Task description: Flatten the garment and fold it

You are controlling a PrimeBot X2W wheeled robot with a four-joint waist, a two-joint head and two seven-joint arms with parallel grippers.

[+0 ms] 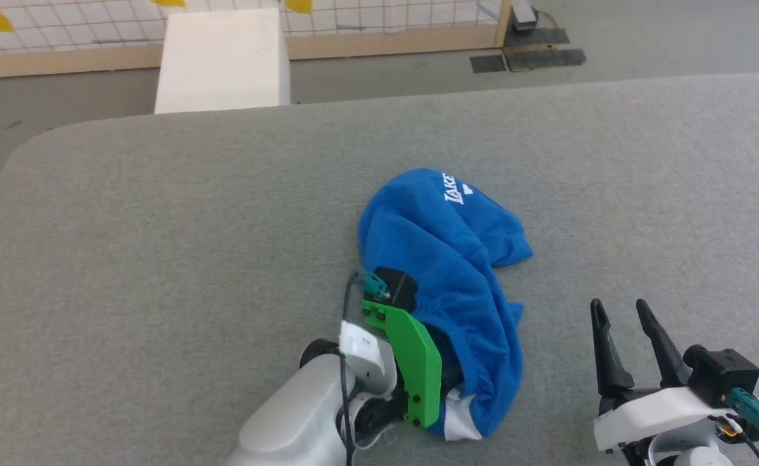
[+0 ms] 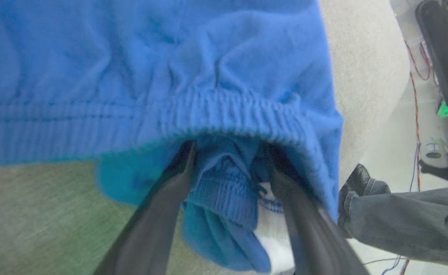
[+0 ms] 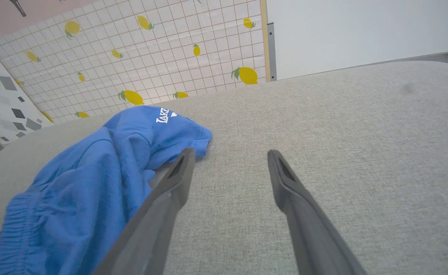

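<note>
One grey padded table (image 1: pixel 159 259): broad, cloth-topped. I'd expect it to grip jersey, so dragging instead of lifting may rumple the fabric further.

One garment (image 1: pixel 444 259): royal blue, heaped near the table's middle on the robot's side. The white print is at the far end and the elastic waistband nearest the robot. Its layers lie doubled, so a pull on one layer alone would probably twist the heap tighter.

One left gripper (image 2: pixel 228 160): jaws apart, set inside the waistband opening with a bunched fold between the fingers. The tips are hidden under the elastic. Closing here could catch both layers together.

One right gripper (image 1: pixel 619 317): jaws apart, empty, beside the heap and not touching it. A lift by the left alone would leave the cloth hanging bunched.

One white trim band (image 1: pixel 460 421): tucked under the near end, liable to stay folded in.
</note>
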